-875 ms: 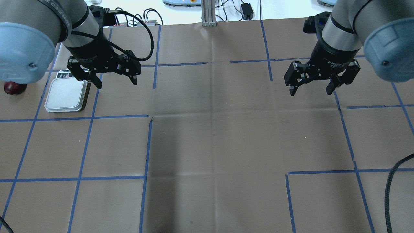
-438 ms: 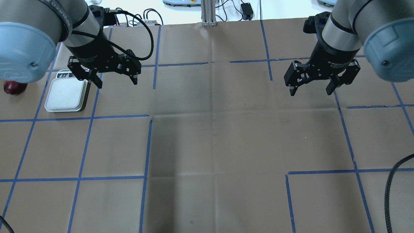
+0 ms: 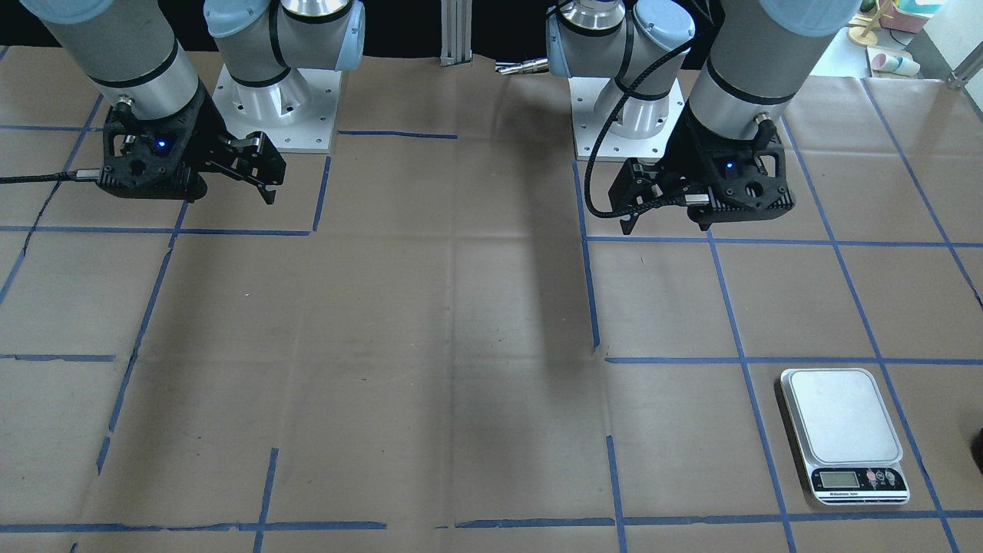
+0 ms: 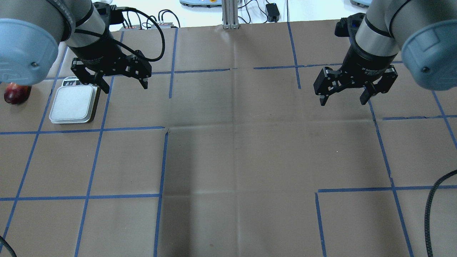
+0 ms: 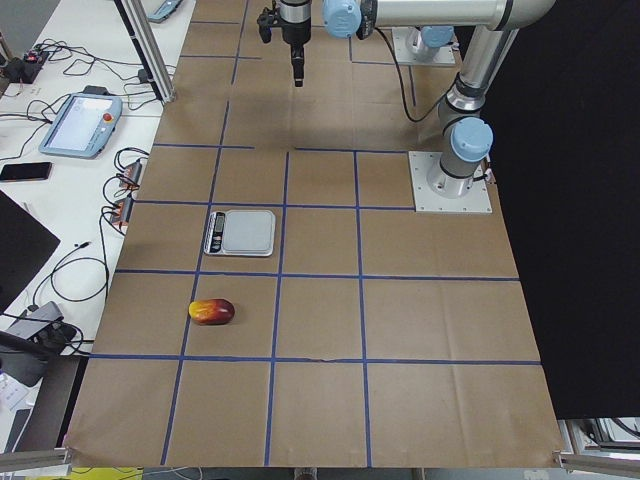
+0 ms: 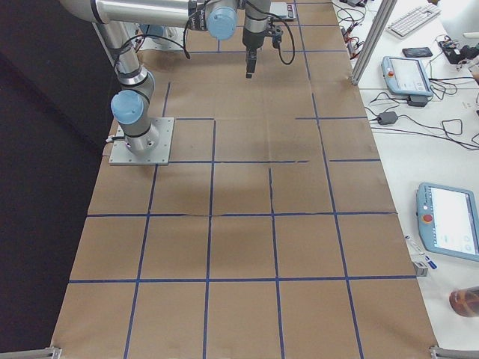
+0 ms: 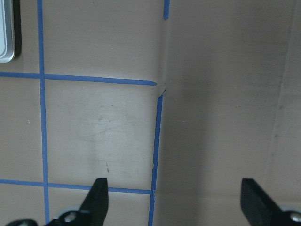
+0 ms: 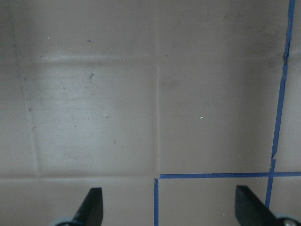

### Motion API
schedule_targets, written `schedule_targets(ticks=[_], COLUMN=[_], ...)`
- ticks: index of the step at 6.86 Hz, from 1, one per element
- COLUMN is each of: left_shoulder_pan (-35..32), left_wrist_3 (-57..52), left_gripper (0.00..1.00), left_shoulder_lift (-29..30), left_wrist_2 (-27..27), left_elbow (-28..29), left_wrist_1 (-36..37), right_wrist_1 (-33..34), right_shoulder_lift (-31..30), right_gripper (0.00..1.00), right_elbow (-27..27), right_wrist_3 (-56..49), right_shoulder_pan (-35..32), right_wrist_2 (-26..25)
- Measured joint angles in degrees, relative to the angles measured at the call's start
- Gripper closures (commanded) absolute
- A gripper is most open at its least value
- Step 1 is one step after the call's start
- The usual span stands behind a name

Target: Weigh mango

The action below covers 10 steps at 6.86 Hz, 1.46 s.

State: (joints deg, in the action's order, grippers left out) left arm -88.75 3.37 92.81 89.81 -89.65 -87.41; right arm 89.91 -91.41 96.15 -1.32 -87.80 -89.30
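Note:
The mango [image 4: 16, 93], dark red fading to yellow, lies on the brown paper at the far left, partly hidden by my left arm; the exterior left view shows it whole [image 5: 211, 312]. The scale [image 4: 73, 103] with its silver plate stands just right of it, nothing on it, and also shows in the front view [image 3: 841, 430]. My left gripper [image 4: 125, 86] is open and empty, hovering beside the scale's far right corner. In the left wrist view [image 7: 174, 193] its fingers are wide apart. My right gripper [image 4: 342, 101] is open and empty, far off on the right [image 8: 168, 202].
Blue tape lines grid the brown paper. Cables, a power brick [image 4: 272, 9] and an aluminium post [image 4: 230, 14] sit past the far edge. A black cable [image 4: 433, 200] hangs at the near right. Tablets lie on the side table [image 5: 82, 110].
My left gripper has moved a little to the left and toward the far edge, and more of the mango now shows. The right arm has not moved.

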Motion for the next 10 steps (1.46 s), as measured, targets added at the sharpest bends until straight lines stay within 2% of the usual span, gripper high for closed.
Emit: schedule_targets(ticks=[2, 4, 5, 8, 10], left_shoulder_pan=[7.02, 18.91, 24.54, 37.68, 41.86], left_wrist_3=[-5.54, -17.99, -25.32, -44.33, -51.03], left_gripper=[0.01, 0.01, 0.01, 0.01, 0.01], left_shoulder_lift=[1.83, 7.05, 11.87, 30.62, 42.64], left_wrist_2=[-0.24, -2.36, -3.08, -3.47, -3.51], left_elbow=[2.38, 7.6, 12.12, 31.1, 44.11], left_wrist_1=[0.03, 0.29, 0.62, 0.77, 0.64], right_wrist_1=[0.0, 0.0, 0.0, 0.0, 0.0], right_shoulder_lift=[0.0, 0.0, 0.0, 0.0, 0.0], right_gripper=[0.0, 0.0, 0.0, 0.0, 0.0], right_elbow=[0.0, 0.0, 0.0, 0.0, 0.0], right_wrist_3=[0.0, 0.0, 0.0, 0.0, 0.0], right_shoulder_pan=[0.0, 0.0, 0.0, 0.0, 0.0], right_wrist_2=[0.0, 0.0, 0.0, 0.0, 0.0])
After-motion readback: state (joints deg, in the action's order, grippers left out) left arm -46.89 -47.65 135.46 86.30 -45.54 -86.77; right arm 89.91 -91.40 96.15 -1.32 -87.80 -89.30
